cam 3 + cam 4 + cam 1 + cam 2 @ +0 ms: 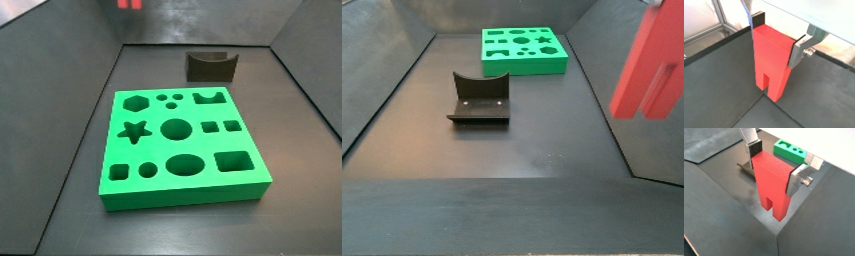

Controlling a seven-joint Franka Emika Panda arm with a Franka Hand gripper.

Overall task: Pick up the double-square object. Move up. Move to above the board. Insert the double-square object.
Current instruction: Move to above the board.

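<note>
In both wrist views the end effector [777, 42] clamps its pads on the double-square object [771, 62], legs downward. In a side view the board [181, 150] lies on the bench [201, 225]; in a side view, the red piece hangs well clear of it.

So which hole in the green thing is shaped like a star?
It's the star hole on the board, between the hexagon hole and a small round hole. Only it has points. The gripper holds the double-square object elsewhere.
</note>
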